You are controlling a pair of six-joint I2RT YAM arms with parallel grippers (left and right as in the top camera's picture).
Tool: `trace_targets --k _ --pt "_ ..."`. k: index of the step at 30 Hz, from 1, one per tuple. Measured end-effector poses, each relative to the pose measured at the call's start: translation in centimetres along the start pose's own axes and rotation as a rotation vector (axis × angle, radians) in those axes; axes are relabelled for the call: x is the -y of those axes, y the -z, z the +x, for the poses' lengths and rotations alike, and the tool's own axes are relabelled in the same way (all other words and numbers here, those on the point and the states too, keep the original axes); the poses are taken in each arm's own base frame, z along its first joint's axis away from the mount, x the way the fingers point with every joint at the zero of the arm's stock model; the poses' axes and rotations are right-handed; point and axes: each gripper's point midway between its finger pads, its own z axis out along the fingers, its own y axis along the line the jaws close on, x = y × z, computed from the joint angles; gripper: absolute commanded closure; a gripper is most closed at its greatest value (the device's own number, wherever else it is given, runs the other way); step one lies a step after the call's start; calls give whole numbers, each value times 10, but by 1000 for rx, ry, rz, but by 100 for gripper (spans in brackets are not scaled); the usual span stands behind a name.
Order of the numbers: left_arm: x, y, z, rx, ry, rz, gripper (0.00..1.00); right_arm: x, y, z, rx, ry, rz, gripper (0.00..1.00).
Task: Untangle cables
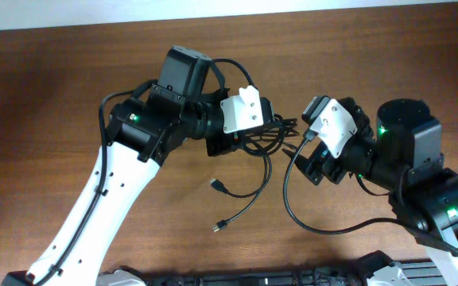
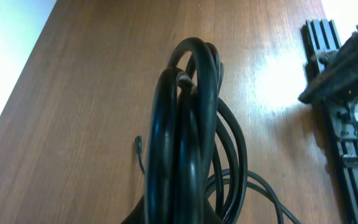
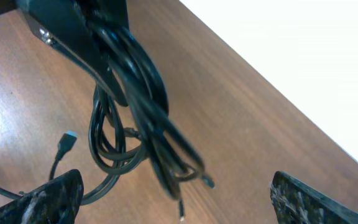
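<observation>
- Left hand (image 1: 241, 141) is clenched on the cables (image 1: 265, 135), pinching the bunch near its top and holding it up off the counter (image 1: 54, 95).
- On the left wrist camera, the cables (image 2: 188, 137) fill the middle of the shot: several glossy black loops stacked tight together and rising out of the grip at the bottom edge.
- Right hand (image 1: 310, 155) is released, with its 2 fingers (image 3: 48, 199) spread wide at the bottom corners of its own camera and nothing between them.
- It faces the bundle from the right, near it but apart from it.
- From the right wrist, the left hand (image 3: 73, 31) shows at top left, and the cables (image 3: 142, 106) hang from it in a twisted hank with loose loops drooping below.
- A plug end (image 3: 67, 140) with a pale tip hangs in the air at lower left.
- From overhead, 2 loose tails hang down from the bunch above the counter; one plug (image 1: 217, 186) hangs just below the bundle, and another plug (image 1: 219, 226) hangs further toward the front edge.
- A thicker black wire (image 1: 289, 202) from the right arm curves across the wood beside those tails.
</observation>
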Motion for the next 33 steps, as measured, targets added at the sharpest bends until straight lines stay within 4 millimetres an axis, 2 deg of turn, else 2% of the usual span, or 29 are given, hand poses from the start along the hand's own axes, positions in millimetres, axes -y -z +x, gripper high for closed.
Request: trace_targets --k 4,6,10,13,16,22,28,29,30,33 --pt "1 0 0 0 -29 3 100 -3 0 -3 16 20 -19 6" --pt "3 -2 -2 1 -44 9 100 -6 0 -5 25 32 -35 9" --pt "14 -8 -9 10 -79 38 100 -9 0 -6 33 46 -50 28" --pt "21 -11 -13 15 -95 56 100 -9 0 -6 37 60 -55 71" --pt "22 -12 -14 15 -100 57 100 -12 1 -6 36 60 -70 96" --pt "19 -11 -13 4 -105 36 100 -18 1 -4 30 61 -93 96" --pt "9 -8 -23 28 -137 -16 100 -18 4 -6 28 59 -93 96" --pt "7 -8 -26 37 -139 -30 100 -17 5 -6 29 58 -91 88" --pt "5 -8 -28 41 -132 -41 100 -17 5 -6 28 57 -91 71" --pt "-1 -7 -34 59 -119 -70 100 -21 5 -2 12 49 -110 48"
